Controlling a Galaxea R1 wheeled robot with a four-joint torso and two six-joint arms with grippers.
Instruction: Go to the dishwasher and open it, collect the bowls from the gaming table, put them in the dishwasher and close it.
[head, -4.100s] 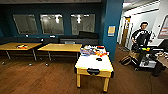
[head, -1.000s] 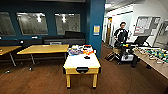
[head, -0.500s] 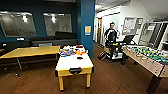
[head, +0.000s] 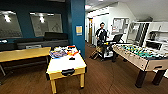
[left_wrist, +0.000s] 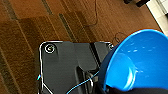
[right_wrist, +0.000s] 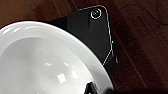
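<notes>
Brown wood-look floor (head: 105, 80) runs thru a lounge w/ dark blue walls and a teal pillar (head: 76, 22). Gaming table (head: 65, 65), white top w/ yellow edging, stands near the middle of the head view; colourful game boxes (head: 63, 52) are piled at its far end, the near end is bare apart from a small dark item. Plain wooden table (head: 23, 54) sits just beside its left edge. Foosball table (head: 140, 56) w/ green field is off to the right, well apart. A person (head: 102, 35) stands behind it next to a cart w/ a laptop.

Left wrist view: blue bowl (left_wrist: 140, 62) sits tilted, up close over the floor, w/ the robot's dark plate (left_wrist: 65, 67) beside it. Can't tell whether the left gripper is closed on it, fingers don't read.

Right wrist view: white bowl (right_wrist: 45, 62) is big in frame, above dark floor. Same deal for the right gripper, can't tell its state.
</notes>
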